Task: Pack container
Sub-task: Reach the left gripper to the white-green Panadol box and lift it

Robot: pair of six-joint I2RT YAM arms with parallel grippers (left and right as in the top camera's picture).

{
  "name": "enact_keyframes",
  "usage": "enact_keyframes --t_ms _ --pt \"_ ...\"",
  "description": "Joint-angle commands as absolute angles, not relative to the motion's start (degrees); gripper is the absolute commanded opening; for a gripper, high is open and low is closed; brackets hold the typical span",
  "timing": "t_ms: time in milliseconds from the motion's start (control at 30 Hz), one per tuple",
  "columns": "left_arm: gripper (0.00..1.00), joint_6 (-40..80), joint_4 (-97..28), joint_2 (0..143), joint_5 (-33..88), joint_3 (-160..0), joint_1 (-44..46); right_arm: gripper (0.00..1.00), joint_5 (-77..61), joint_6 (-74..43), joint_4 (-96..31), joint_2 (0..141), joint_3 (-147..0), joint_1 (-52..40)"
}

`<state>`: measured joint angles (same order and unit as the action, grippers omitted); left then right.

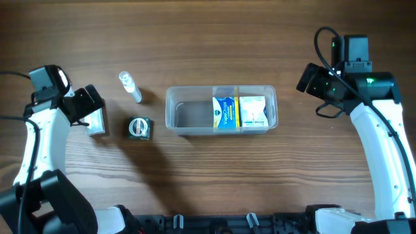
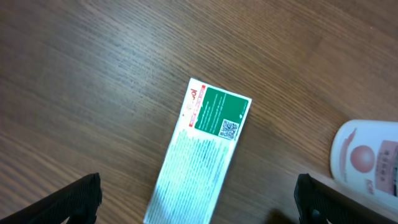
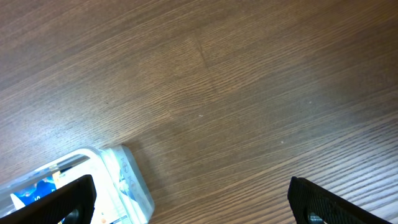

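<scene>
At table centre, container (image 1: 188,117), long axis left-right, opening upward

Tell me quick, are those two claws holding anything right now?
Left gripper: open, empty, over a small box.
Right gripper: open, empty.

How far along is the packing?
Done: a blue box and a white box sit in the container's right end. In hand: nothing; left fingers open over a green-labelled box, right fingers open, empty. Left: that box, the small bottle, the dark item.
</scene>
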<state>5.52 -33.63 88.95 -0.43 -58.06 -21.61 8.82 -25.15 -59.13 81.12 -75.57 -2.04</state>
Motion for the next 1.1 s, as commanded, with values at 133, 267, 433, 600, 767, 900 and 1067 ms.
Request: enact_keyframes --t_ms 133,267,433,600,767,900,1067 --pt "0.93 1.7 -32.1 94.6 0.4 -59.3 -21.9 1.00 9.0 -24.0 -58.9 81.4 -76.1 -1.8" --pt "0.91 1.7 -30.6 96.9 0.4 -59.3 -21.9 1.00 9.0 -24.1 -58.9 81.4 -76.1 -1.8" --pt "0.88 0.5 -29.3 100.0 0.4 -59.3 -21.9 1.00 9.0 -24.1 -58.9 81.4 -76.1 -1.8" --pt "0.85 0.4 -28.2 101.8 0.4 -59.3 -21.9 1.00 9.0 -24.1 -58.9 81.4 -76.1 -1.8" --pt "0.73 0.4 -28.0 104.3 0.6 -59.3 -21.9 1.00 9.0 -24.0 -58.9 81.4 -76.1 -1.8" --pt "0.56 0.9 -28.1 104.2 0.7 -59.3 -21.6 1.00 9.0 -24.0 -58.9 81.4 -76.1 -1.8" --pt "0.49 0.9 -29.6 103.8 0.6 -59.3 -21.5 1.00 9.0 -24.1 -58.9 81.5 -76.1 -1.8"
